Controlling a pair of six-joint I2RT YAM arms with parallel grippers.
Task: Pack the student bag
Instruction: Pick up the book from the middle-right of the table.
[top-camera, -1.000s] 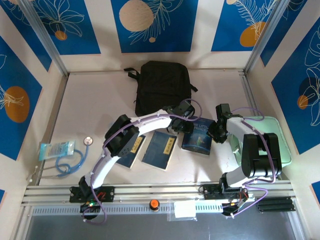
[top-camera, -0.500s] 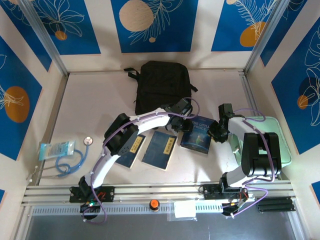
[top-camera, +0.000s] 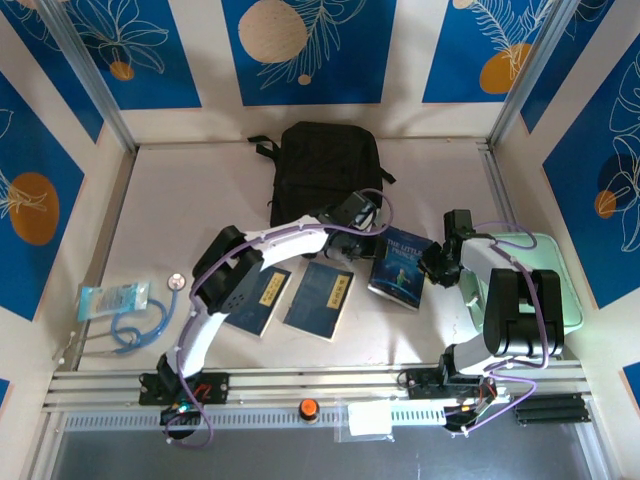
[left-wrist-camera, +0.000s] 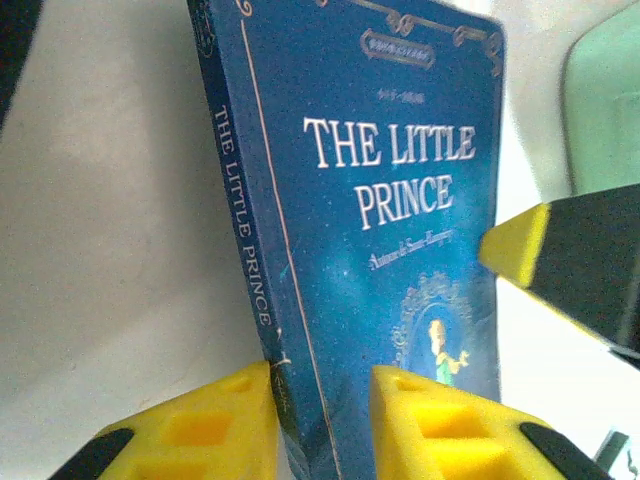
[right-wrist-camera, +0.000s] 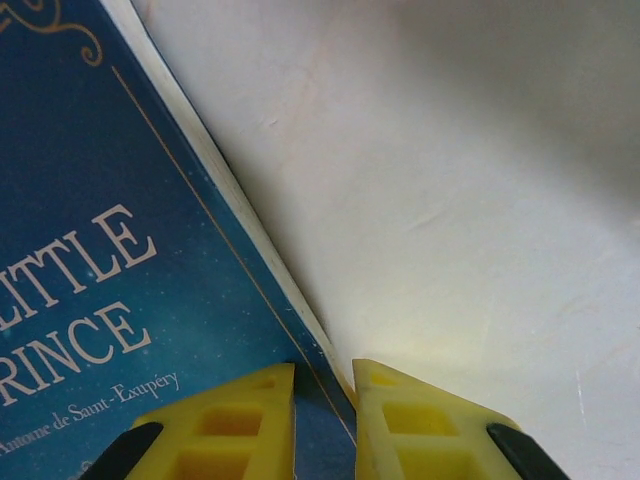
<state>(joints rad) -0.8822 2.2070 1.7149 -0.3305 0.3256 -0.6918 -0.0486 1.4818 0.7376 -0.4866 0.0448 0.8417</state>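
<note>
At the middle of the tabletop (top-camera: 180, 200), the left pincer (left-wrist-camera: 322, 390) is closed to a narrow gap on the spine edge of a blue book (left-wrist-camera: 390, 200) titled The Little Prince. The right pincer (right-wrist-camera: 325, 380) is nearly closed, clamping the book's opposite, page-side edge. The student bag (top-camera: 325, 170) lies flat just behind them, toward the far wall.

The table (top-camera: 170, 210) carries the student bag (top-camera: 325, 170), books (top-camera: 320, 298) (blue-covered), stethoscope (top-camera: 177, 282), green case (top-camera: 572, 290).
</note>
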